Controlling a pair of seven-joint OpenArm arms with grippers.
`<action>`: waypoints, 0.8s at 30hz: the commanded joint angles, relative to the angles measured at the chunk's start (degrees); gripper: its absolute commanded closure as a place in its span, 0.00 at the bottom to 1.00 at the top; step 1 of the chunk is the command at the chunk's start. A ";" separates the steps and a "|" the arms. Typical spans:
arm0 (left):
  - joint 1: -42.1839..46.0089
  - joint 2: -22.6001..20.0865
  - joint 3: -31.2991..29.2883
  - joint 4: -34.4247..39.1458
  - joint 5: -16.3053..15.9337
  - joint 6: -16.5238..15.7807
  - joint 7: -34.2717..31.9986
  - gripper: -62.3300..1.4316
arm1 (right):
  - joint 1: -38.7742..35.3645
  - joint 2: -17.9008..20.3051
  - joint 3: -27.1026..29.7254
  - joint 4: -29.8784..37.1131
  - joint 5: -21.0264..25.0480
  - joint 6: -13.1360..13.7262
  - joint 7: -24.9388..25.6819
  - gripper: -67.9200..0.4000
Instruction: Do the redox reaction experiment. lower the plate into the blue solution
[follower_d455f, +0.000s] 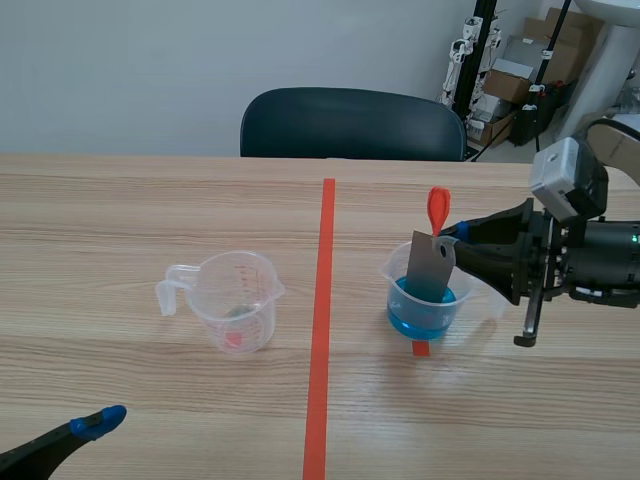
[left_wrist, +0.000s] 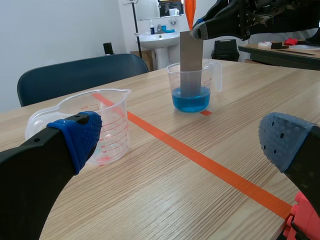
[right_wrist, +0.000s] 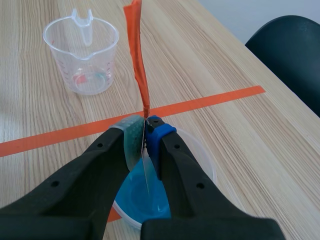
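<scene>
A clear cup of blue solution (follower_d455f: 423, 303) (left_wrist: 190, 95) (right_wrist: 145, 197) stands right of the tape line. A thin grey metal plate (follower_d455f: 432, 270) (left_wrist: 190, 60) (right_wrist: 146, 170) with an orange-red tab (follower_d455f: 438, 208) (right_wrist: 137, 50) on top hangs upright in the cup, its lower end in the blue liquid. My right gripper (follower_d455f: 452, 236) (right_wrist: 145, 131) is shut on the plate's upper edge, directly above the cup. My left gripper (left_wrist: 185, 140) is open, low near the table's front left, with only its blue fingertip (follower_d455f: 97, 421) showing in the scene view.
A clear measuring cup (follower_d455f: 232, 298) (left_wrist: 95, 125) (right_wrist: 82, 52) with red markings stands left of the orange-red tape line (follower_d455f: 321, 330). A dark chair (follower_d455f: 352, 124) sits behind the table's far edge. Boxes and stands fill the back right corner.
</scene>
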 joint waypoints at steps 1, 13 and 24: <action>-0.17 0.26 -0.11 1.05 -0.37 0.09 -0.83 0.00 | 0.83 0.44 0.70 0.15 0.83 -0.22 1.05 0.99; -0.17 0.26 -0.11 1.05 -0.39 0.09 -0.85 0.00 | -0.11 -0.04 0.70 0.15 0.63 -3.85 -0.20 0.99; -0.17 0.26 -0.11 1.05 -0.37 0.09 -0.87 0.00 | -0.26 0.00 0.70 0.15 0.68 -3.34 -0.20 0.99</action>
